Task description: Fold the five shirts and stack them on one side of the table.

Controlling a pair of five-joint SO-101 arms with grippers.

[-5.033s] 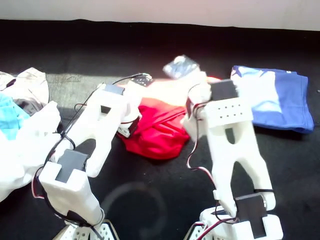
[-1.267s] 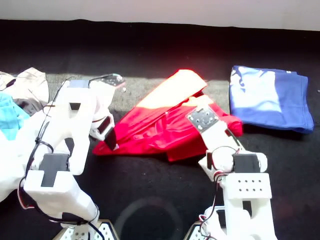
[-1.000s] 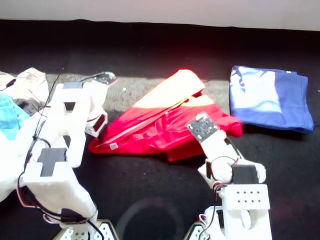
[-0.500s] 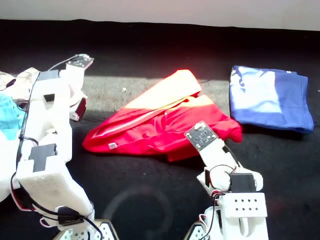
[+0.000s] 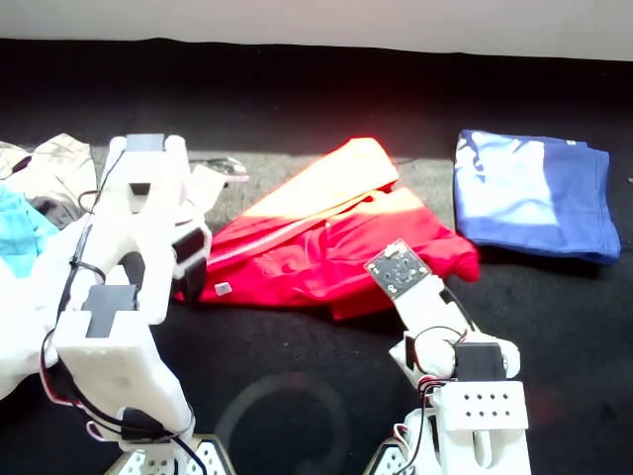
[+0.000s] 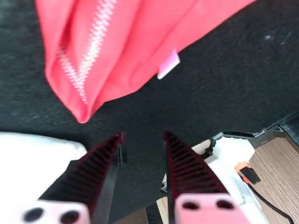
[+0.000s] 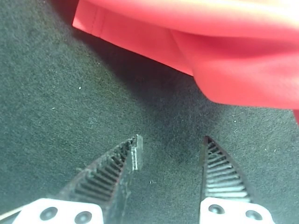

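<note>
The red shirt (image 5: 326, 252) is lying in the middle of the table (image 5: 297, 89), partly spread out and wrinkled, with one flap turned over toward the far edge. It is not looking like a finished fold yet. The blue shirt (image 5: 534, 193) is lying folded near the right edge, so I judge that one shirt of five is done. The heap of shirts (image 5: 30, 247) is waiting at the left edge, and I cannot count the pieces in it. The left pincer (image 6: 143, 136) is hanging just above the near left corner of the red shirt (image 6: 117, 37), with its jaws apart and nothing between them. The right pincer (image 7: 171, 138) is hanging over bare table just beside the near edge of the red shirt (image 7: 210, 51), also spread and gripping nothing. Open room is lying along the far edge and in the strip before the arm bases. The gap toward the blue shirt is narrow.
</note>
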